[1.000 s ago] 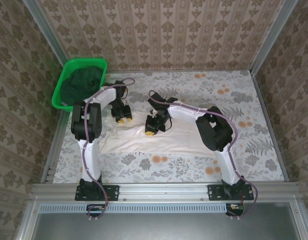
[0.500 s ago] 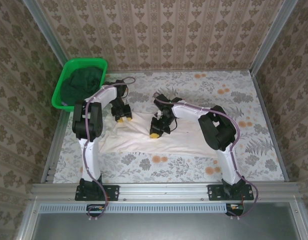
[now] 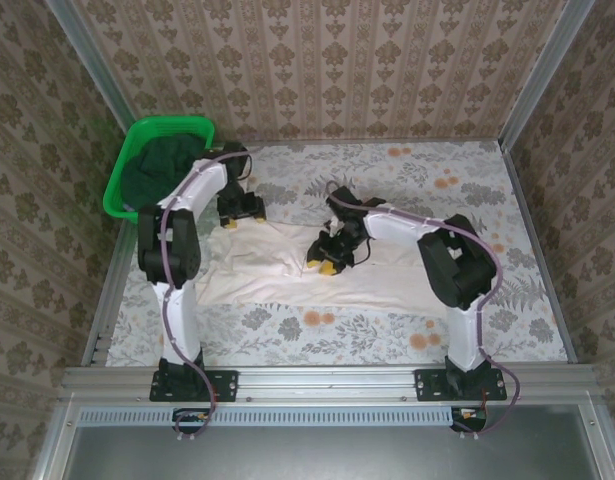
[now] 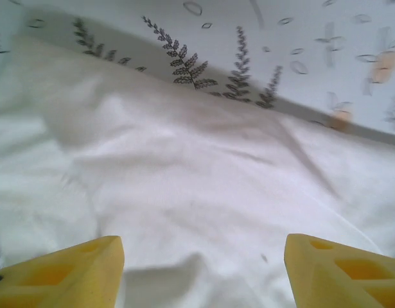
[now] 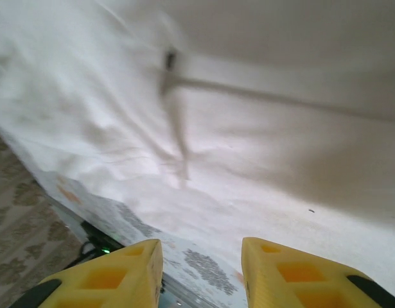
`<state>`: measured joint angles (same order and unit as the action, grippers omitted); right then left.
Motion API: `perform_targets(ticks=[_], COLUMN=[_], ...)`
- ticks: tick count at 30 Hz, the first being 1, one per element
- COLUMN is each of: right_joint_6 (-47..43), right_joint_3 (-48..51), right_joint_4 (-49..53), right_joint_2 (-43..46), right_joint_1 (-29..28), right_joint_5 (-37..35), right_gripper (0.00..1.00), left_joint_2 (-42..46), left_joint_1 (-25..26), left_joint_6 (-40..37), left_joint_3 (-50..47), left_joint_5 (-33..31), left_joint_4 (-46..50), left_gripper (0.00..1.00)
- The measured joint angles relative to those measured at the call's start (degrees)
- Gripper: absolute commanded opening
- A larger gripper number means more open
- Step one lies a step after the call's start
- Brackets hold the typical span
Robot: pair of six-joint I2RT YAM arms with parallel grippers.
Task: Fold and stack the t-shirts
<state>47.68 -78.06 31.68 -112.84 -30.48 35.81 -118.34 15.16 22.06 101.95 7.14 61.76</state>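
Observation:
The pale cream t-shirt [image 3: 287,265] lies spread and rumpled across the table's middle. In the left wrist view its cloth [image 4: 197,167] runs under my open left gripper [image 4: 203,276], whose yellow fingers [image 4: 62,269] stand wide apart with nothing between them. From above, the left gripper [image 3: 239,212] hangs over the shirt's far left corner. My right gripper [image 3: 325,263] is over the shirt's middle, also open [image 5: 201,276] and empty, above the cloth [image 5: 248,147], where a small dark mark [image 5: 169,59] shows. The dark green t-shirt [image 3: 162,165] sits crumpled in the basket.
The bright green plastic basket [image 3: 172,122] stands at the far left corner beside the left arm. Floral tablecloth [image 3: 467,190] lies bare to the right and along the near strip [image 3: 317,335]. Patterned walls close in the sides and back.
Both grippers have opened and let go of the cream cloth. The left one drew back toward the far left; the right one moved rightward.

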Motion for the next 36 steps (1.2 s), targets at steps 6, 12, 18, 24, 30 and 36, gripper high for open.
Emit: perform_targets(ticks=[6,12,18,24,30,36], right_joint_6=[0.52,-0.07,-1.70,-2.54,-2.75,-2.71], right_joint_3=[3.78,5.66,5.68,6.60,7.50,8.98], right_joint_4=[-7.78,-11.02,-12.39,-14.53,-15.45,-16.68], right_joint_2=[6.12,6.80,6.80,6.80,6.80,6.71], right_joint_1=[5.81,9.92,11.32,12.52,12.87,12.98], right_joint_5=[-1.70,-2.45,-2.40,-2.21,-1.40,-0.98], right_gripper=[0.37,0.38,0.42,0.44,0.45,0.46], left_joint_2=[18.56,23.91,23.91,23.91,26.97,27.74], left_joint_1=[-3.89,-8.96,-9.33,-9.79,-10.01,-10.01], left_joint_6=[0.79,2.64,2.54,0.66,-0.76,-0.90], left_joint_3=[-17.66,-37.44,-40.06,-41.68,-44.13,-45.70], left_joint_5=[7.98,17.27,19.52,19.06,15.61,15.93], left_joint_4=[-3.96,-10.71,-15.34,-18.75,-19.15,-21.57], left_gripper=[0.37,0.37,0.38,0.45,0.51,0.47])
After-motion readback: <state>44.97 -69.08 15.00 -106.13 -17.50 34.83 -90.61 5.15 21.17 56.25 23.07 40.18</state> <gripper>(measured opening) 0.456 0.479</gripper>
